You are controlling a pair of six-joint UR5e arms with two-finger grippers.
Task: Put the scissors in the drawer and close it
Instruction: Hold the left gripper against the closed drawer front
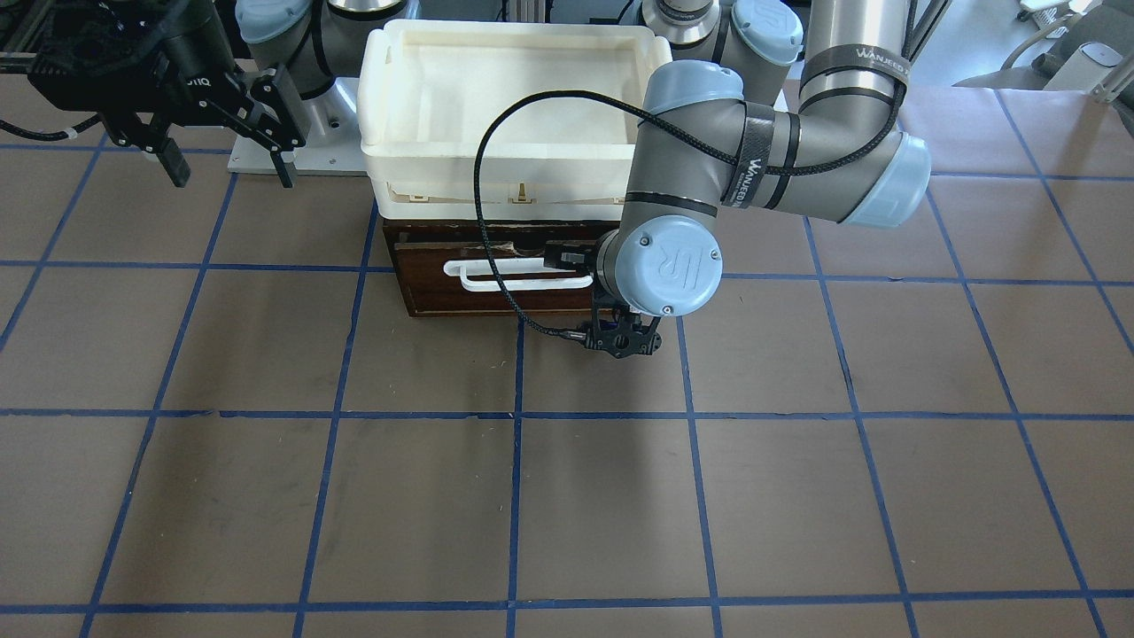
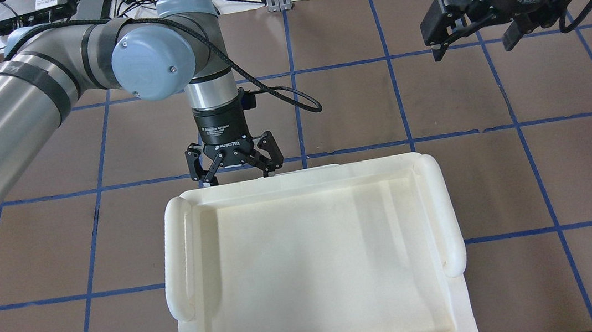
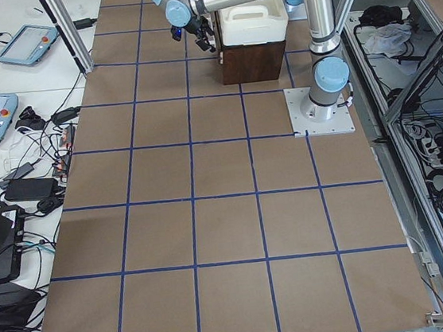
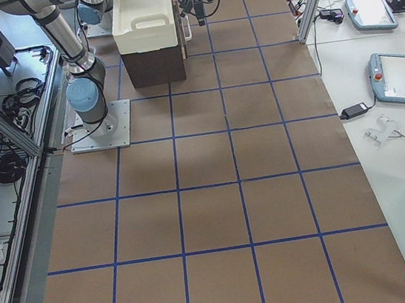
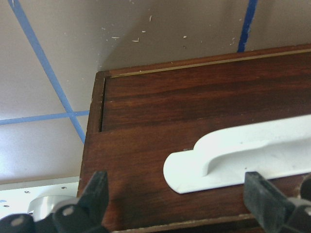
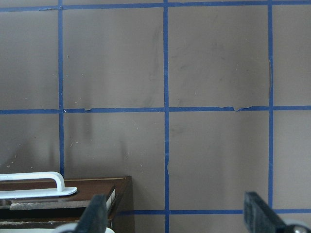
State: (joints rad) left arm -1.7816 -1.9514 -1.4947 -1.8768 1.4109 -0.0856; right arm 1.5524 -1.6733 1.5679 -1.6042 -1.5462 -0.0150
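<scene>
The drawer point(image 1: 425, 297) is dark brown wood with a white bar handle point(image 1: 523, 276), and its front stands slightly out from its cabinet. My left gripper point(image 2: 235, 174) hangs open just in front of the drawer face. In the left wrist view the handle point(image 5: 243, 155) lies between the spread fingertips point(image 5: 95, 194) without touching them. My right gripper point(image 2: 474, 44) is open and empty, raised off to the side, away from the drawer. The right wrist view catches only a corner of the drawer point(image 6: 87, 194). The scissors are out of view.
A cream-white plastic tray point(image 2: 177, 246) sits on top of the cabinet and hides the drawer from overhead. The brown table surface point(image 1: 567, 496) is marked with blue tape lines. The left arm's wrist point(image 1: 664, 266) and its cable cover the right end of the drawer front.
</scene>
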